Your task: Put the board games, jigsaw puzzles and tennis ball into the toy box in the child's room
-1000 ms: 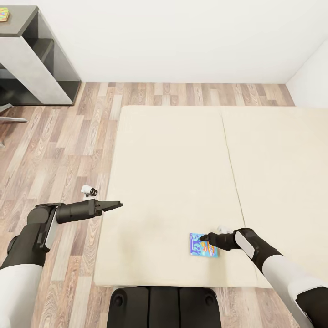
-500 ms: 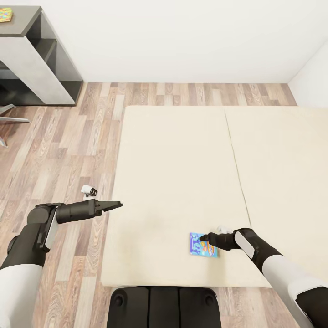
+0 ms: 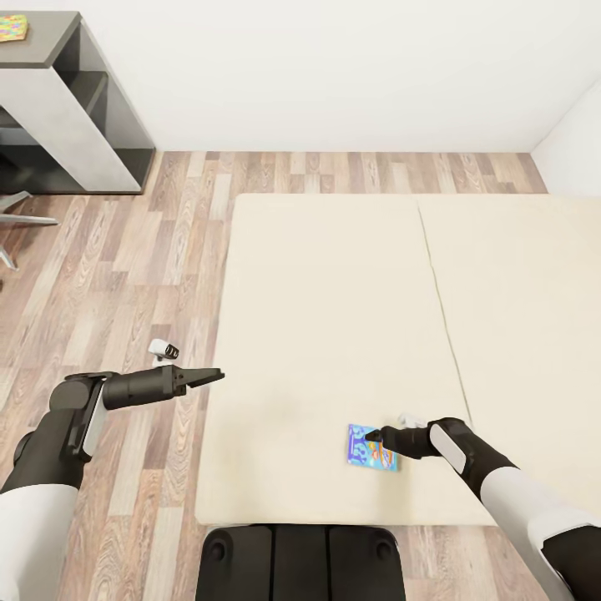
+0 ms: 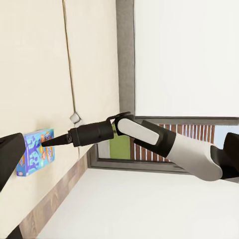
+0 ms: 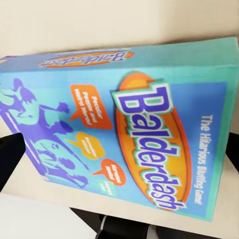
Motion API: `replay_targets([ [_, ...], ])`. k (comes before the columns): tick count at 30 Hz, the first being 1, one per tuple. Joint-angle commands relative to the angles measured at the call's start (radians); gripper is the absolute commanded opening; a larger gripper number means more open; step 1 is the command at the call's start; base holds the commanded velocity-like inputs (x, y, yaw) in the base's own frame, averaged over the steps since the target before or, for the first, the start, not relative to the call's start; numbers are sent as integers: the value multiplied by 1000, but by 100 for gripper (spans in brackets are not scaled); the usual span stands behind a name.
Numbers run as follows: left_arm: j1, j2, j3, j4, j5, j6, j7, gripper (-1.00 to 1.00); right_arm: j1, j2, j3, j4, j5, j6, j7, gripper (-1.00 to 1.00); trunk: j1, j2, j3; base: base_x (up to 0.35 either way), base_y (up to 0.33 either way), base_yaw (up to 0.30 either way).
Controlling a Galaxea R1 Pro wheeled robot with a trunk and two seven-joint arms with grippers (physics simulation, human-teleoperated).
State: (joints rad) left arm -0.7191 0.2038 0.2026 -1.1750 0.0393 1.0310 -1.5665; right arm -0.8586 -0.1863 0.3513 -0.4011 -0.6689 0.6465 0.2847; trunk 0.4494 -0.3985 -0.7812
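Balderdash box (image 3: 371, 447) is held at its 3 o'clock edge by right end effector (image 3: 375, 436), above bed (image 3: 334, 292). Left end effector (image 3: 215, 374) is seen wide open, empty. Risk: thin edge grip, box could be twisted out in transit.

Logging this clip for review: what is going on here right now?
The robot stands at the bed. Its right gripper is shut on the light blue Balderdash board game, which is close above or on the beige mattress; which of the two cannot be told. The left gripper is held out over the bed's edge with nothing in it, its jaws wide apart. A multicoloured puzzle lies on a grey-topped unit by the wall.
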Motion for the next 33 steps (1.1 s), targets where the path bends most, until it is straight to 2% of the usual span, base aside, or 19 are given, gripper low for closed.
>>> replay_targets([
  [1,0,0,0,0,-1,11,-4,100,0,-1,4,-1,2,2,4,100,1,-2,-1,0,58,0],
  [33,0,0,0,0,-1,11,-4,100,0,-1,3,-1,2,2,4,100,1,-2,-1,0,96,0],
])
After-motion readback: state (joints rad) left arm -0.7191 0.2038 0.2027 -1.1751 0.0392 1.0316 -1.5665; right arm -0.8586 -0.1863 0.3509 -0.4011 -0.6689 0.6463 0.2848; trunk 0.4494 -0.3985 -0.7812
